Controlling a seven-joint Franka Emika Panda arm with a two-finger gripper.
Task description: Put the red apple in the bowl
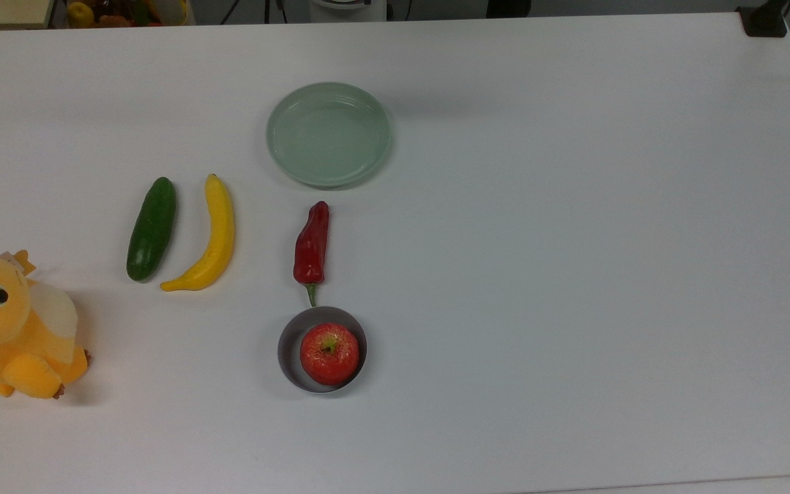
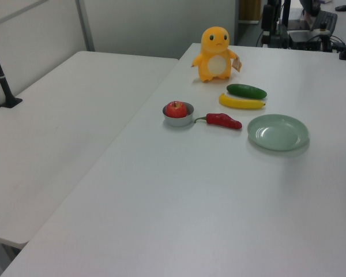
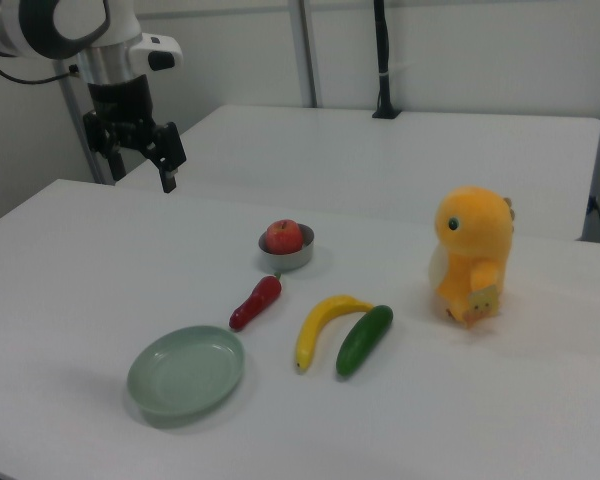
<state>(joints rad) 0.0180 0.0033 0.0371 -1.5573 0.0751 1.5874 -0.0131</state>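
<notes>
The red apple (image 1: 329, 353) sits inside the grey bowl (image 1: 289, 346), stem dimple up, filling most of it and leaning toward the top view's right side of the rim. From the left view the red apple (image 2: 176, 108) pokes above the bowl's (image 2: 178, 120) wall; the right view shows the same, the apple (image 3: 284, 236) nested in the bowl (image 3: 285, 257).

The gripper (image 3: 135, 172) hangs high in the right view's upper left, well apart from the bowl and well above the white table (image 3: 60, 260). Its fingers are spread apart, and nothing is between them.

On the table, the red chili pepper (image 1: 311, 247) lies just above the bowl in the top view, its green stem tip almost at the bowl's rim. Beyond it sits the pale green plate (image 1: 328, 134). To the top view's left, a yellow banana (image 1: 210, 237) and a green cucumber (image 1: 152, 228) lie side by side, close but apart. At the top view's left edge sits an orange plush toy (image 1: 7, 326), which stands upright in the right view (image 3: 470, 255).
</notes>
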